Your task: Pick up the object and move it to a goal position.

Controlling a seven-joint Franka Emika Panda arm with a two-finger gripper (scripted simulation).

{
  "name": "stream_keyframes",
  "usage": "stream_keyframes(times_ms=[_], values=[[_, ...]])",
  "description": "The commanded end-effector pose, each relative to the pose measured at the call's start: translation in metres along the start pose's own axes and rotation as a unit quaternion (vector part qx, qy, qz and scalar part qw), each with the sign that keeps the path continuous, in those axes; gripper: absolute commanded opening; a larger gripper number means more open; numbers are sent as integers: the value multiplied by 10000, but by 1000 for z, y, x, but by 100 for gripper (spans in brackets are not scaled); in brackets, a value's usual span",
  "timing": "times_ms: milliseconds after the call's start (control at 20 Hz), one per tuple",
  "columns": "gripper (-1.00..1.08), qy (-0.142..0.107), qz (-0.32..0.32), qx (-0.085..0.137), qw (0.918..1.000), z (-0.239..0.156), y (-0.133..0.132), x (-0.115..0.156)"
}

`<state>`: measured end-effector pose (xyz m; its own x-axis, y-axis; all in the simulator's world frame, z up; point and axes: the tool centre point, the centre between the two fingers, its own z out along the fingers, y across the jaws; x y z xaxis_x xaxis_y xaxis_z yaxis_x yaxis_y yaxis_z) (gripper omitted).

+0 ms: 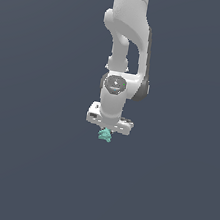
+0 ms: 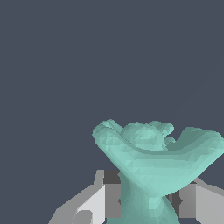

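The object (image 1: 105,135) is a tiny teal-green lumpy figurine with small knobs, sitting just under the white arm's hand in the exterior view. In the wrist view the object (image 2: 153,162) fills the lower middle, its narrow stem caught between the two grey fingers (image 2: 107,194). My gripper (image 1: 107,131) points straight down and is shut on the object. The fingertips themselves are mostly hidden behind the hand in the exterior view.
Around the arm there is only a flat, uniform dark grey-blue background. No other objects, containers or edges show in either view.
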<state>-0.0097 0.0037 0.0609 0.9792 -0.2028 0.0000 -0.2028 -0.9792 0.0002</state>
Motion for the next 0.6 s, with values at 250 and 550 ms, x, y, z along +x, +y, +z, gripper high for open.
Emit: stream_keyframes(times_ms=[250,550], values=[[-100,3,-6,-1,10000,-18,-60,10],[-100,3,-6,-1,10000,-36,-121,21]])
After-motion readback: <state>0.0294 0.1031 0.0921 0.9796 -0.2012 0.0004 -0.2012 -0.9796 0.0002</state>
